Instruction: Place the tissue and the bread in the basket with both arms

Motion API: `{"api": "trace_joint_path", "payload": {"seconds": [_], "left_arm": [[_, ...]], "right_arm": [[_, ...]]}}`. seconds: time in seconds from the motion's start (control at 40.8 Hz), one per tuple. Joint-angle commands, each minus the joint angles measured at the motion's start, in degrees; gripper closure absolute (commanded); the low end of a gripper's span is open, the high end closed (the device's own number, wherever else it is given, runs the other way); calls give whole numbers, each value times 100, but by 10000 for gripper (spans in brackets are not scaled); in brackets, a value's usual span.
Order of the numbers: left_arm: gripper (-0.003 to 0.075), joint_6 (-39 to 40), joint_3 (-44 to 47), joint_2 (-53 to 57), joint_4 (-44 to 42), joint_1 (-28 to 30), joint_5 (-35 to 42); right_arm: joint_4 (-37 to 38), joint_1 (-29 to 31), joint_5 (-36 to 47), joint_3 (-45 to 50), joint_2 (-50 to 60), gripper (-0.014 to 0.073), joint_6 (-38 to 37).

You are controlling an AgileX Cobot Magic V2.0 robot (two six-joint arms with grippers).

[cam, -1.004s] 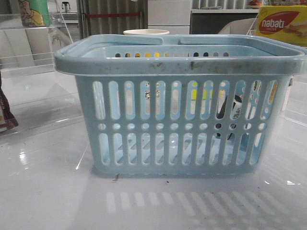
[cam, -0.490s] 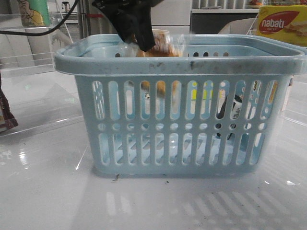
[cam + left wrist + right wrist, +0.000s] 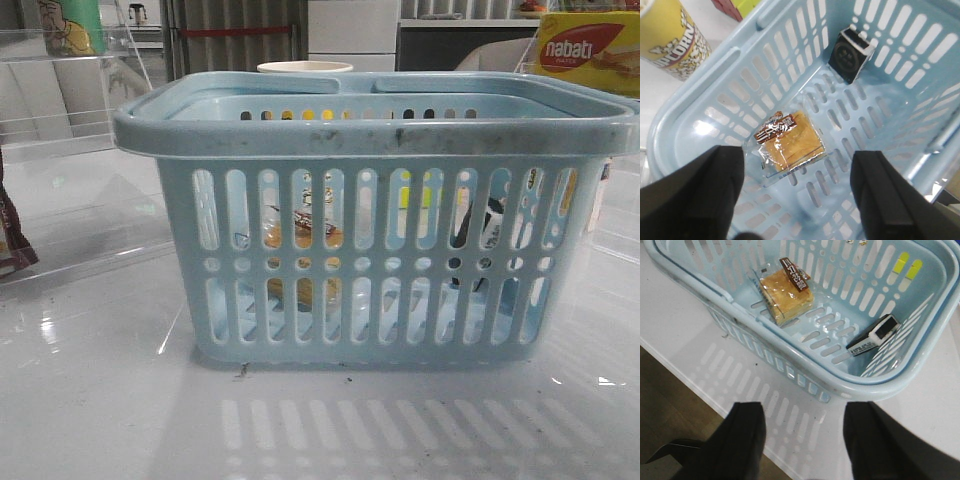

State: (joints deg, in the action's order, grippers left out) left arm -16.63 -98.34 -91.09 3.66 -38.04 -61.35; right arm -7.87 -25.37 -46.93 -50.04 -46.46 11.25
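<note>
The light blue basket [image 3: 370, 135] fills the middle of the front view. The bread [image 3: 300, 228] leans tilted on its back wall at the left side, seen through the slots. It also shows in the left wrist view [image 3: 790, 142] and the right wrist view [image 3: 785, 295]. The tissue [image 3: 490, 225] stands against the basket's right wall, and shows in the left wrist view [image 3: 850, 55] and the right wrist view [image 3: 874, 335]. My left gripper [image 3: 797, 200] is open and empty above the basket's inside, over the bread. My right gripper [image 3: 802, 440] is open and empty over the table beside the basket [image 3: 805, 370]. Neither gripper shows in the front view.
A yellow popcorn cup [image 3: 670, 40] stands just outside the basket. A white cup [image 3: 305, 67] is behind the basket. The nabati box [image 3: 585, 50] is at the back right and a dark snack bag [image 3: 10, 240] at the far left. The table's edge [image 3: 685, 375] runs near my right gripper.
Half a second ago my left gripper held the bread above the basket's rim. Now the bread leans on the basket's back wall and the gripper has left the front view.
</note>
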Motion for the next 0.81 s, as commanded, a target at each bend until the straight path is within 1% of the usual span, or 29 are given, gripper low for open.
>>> {"api": "trace_joint_path", "payload": {"seconds": [0.0, 0.171, 0.514, 0.637, 0.71, 0.784], "left_arm": [[213, 37, 37, 742, 131, -57, 239], [213, 37, 879, 1724, 131, -57, 363], [213, 37, 3241, 3980, 120, -57, 1039], [213, 50, 3883, 4672, 120, -57, 1200], [213, 149, 4199, 5004, 107, -57, 1210], [213, 429, 4438, 5243, -26, -57, 1210]], "right_arm": [[22, 16, 357, -153, 27, 132, 46], [22, 16, 357, -153, 27, 132, 46], [22, 16, 357, -153, 27, 132, 46], [22, 16, 357, -153, 27, 132, 46], [22, 16, 357, -153, 27, 132, 46], [22, 16, 357, -153, 27, 132, 46]]}}
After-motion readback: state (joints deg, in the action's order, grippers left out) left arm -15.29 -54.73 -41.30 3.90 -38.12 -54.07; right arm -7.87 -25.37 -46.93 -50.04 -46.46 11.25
